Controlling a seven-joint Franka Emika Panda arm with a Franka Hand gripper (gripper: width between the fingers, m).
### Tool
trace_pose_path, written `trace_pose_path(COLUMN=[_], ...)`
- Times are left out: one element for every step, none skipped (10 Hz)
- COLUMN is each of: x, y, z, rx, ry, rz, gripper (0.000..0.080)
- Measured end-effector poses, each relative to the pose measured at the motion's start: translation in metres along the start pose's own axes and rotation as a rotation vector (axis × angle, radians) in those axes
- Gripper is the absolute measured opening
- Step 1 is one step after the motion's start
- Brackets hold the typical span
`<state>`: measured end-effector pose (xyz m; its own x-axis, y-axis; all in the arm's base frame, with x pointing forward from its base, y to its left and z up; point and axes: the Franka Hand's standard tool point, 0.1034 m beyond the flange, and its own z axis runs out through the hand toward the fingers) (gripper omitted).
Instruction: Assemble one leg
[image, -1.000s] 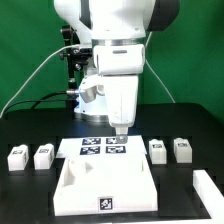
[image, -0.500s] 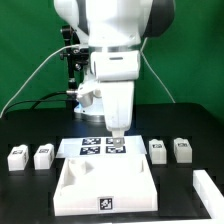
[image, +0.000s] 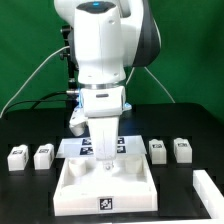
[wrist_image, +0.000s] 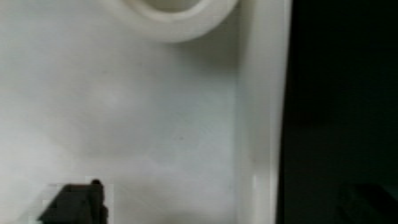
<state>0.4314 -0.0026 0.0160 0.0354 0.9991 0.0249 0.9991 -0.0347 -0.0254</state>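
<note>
While all four legs (image: 42, 155) lie loose on the counter (image: 30, 190), none is fitted; the fingers (wrist_image: 75, 203) hang apart, empty, over the socketed tray piece (image: 75, 203).

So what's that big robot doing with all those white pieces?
The robot arm is reaching down over the big white tray-like piece. Its jaws are apart and hold nothing. The wrist view looks straight at the tray, near one round corner socket. The four small legs sit untouched on the black table, two on each side of the tray. So no leg has been picked up or fitted yet.
</note>
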Motion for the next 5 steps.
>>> trace_pose_path(x=[0.0002, 0.0001, 0.0001, 0.0000, 0.0000], y=[0.0002, 0.0002, 0.0001, 0.0000, -0.0001], z=[0.0023, 0.0022, 0.0024, 0.0025, 0.0026], rx=[-0.006, -0.005, -0.005, -0.004, -0.004], ry=[0.002, 0.002, 0.002, 0.002, 0.002], rz=[0.001, 0.004, 0.004, 0.005, 0.005], gripper=[0.0650, 0.0650, 0.0539, 0.0403, 0.0403])
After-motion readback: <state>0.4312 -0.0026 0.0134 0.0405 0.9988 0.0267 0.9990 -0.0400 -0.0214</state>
